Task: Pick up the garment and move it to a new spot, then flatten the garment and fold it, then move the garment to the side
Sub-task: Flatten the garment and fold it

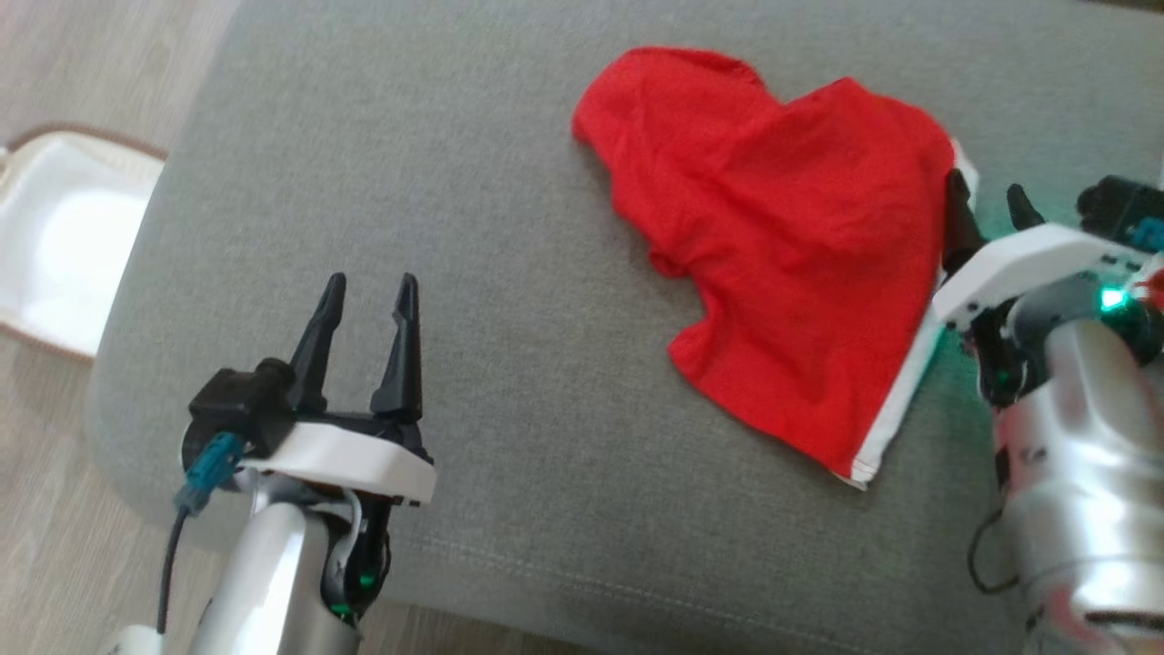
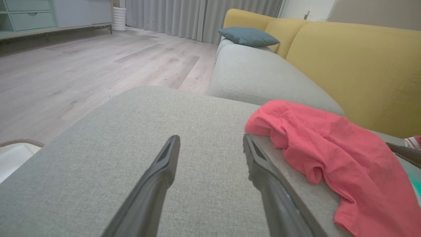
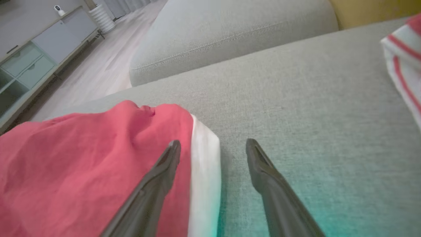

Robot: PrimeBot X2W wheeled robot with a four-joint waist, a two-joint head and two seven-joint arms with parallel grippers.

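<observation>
Forearms rise from the bottom of the head view, silver and tilted inward. The left gripper (image 1: 371, 284) sits at 7 o'clock, its 2 fingers spread and empty above the grey cushion (image 1: 473, 164). The right gripper (image 1: 987, 186) sits at 3 o'clock, fingers also spread and holding nothing. 1 of them is over the edge of the garment (image 1: 782, 236) and the other over bare cushion; whether either touches the cloth I cannot tell. The garment, 1 red piece with a white hem (image 1: 896, 409), lies rumpled at 1 o'clock on the cushion, well apart from the left gripper. The right forearm is cut off by the frame edge, with green light blurring its wrist. At 9 o'clock, 1 white basket (image 1: 64, 236) is cropped. 1 blue pillow (image 2: 248, 36) rests on the sofa (image 2: 345, 59), and 1 striped cloth (image 3: 403, 59) is cut off at 2 o'clock in the right wrist view
</observation>
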